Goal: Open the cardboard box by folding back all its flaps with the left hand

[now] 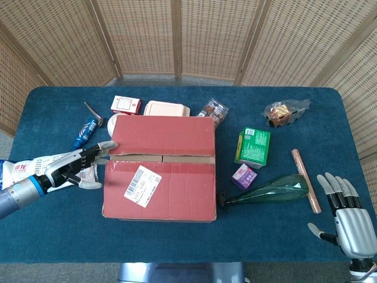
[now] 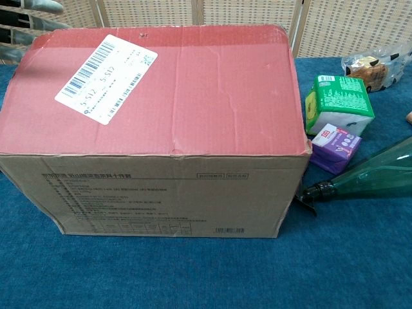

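Observation:
The cardboard box (image 1: 160, 168) stands mid-table with its two red top flaps lying flat, a brown seam between them and a white barcode label (image 1: 142, 186) on the near flap. In the chest view the box (image 2: 161, 129) fills the left and middle of the frame. My left hand (image 1: 78, 165) reaches in from the left, fingers spread, fingertips (image 1: 109, 144) at the box's left edge by the seam; it holds nothing. Its fingers (image 2: 29, 16) show at the chest view's top left corner. My right hand (image 1: 347, 215) rests open at the table's near right corner, far from the box.
A white snack bag (image 1: 35, 168) lies under my left arm. A blue tube (image 1: 86, 131), small red box (image 1: 126, 104) and beige container (image 1: 166, 108) sit behind the box. To its right are a green carton (image 1: 253, 147), purple packet (image 1: 244, 175), green glass bottle (image 1: 268, 190) and brown stick (image 1: 306, 171).

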### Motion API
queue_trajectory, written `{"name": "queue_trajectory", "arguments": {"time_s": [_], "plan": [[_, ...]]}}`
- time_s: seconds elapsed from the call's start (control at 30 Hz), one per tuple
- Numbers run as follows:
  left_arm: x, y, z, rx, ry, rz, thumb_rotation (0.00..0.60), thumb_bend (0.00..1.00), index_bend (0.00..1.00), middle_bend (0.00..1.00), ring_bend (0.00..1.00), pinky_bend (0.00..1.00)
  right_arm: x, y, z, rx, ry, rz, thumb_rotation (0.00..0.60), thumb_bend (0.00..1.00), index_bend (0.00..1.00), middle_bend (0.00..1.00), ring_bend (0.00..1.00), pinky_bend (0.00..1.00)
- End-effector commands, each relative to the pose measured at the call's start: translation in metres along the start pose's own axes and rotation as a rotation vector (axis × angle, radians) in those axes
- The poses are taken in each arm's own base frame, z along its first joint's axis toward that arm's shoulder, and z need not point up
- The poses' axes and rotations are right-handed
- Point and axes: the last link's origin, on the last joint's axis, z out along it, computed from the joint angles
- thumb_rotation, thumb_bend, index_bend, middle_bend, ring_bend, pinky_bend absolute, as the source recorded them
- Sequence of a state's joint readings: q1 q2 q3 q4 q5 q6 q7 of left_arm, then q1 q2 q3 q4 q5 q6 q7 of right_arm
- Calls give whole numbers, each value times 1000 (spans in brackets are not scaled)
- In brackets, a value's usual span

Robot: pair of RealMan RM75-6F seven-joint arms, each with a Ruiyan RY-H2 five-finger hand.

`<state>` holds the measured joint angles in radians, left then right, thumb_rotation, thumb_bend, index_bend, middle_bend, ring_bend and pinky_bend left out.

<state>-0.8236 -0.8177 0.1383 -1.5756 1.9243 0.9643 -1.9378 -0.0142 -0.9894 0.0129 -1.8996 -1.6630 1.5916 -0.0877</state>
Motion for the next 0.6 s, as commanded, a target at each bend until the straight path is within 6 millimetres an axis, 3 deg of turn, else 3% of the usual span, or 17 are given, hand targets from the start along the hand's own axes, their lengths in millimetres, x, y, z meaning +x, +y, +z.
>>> {"name": "queue_trajectory", "arguments": {"time_s": [0.03, 0.6], "plan": [[-6, 3, 2, -23, -22, -19, 600, 0, 0, 0, 0, 163, 0, 0, 0, 0, -1, 1, 600, 90, 0, 0, 0, 0], [-51, 26, -14, -213, -166, -6, 600, 0, 0, 0, 0, 229, -3, -2, -1, 5, -8, -10, 600, 88, 0, 0, 0, 0]]}}
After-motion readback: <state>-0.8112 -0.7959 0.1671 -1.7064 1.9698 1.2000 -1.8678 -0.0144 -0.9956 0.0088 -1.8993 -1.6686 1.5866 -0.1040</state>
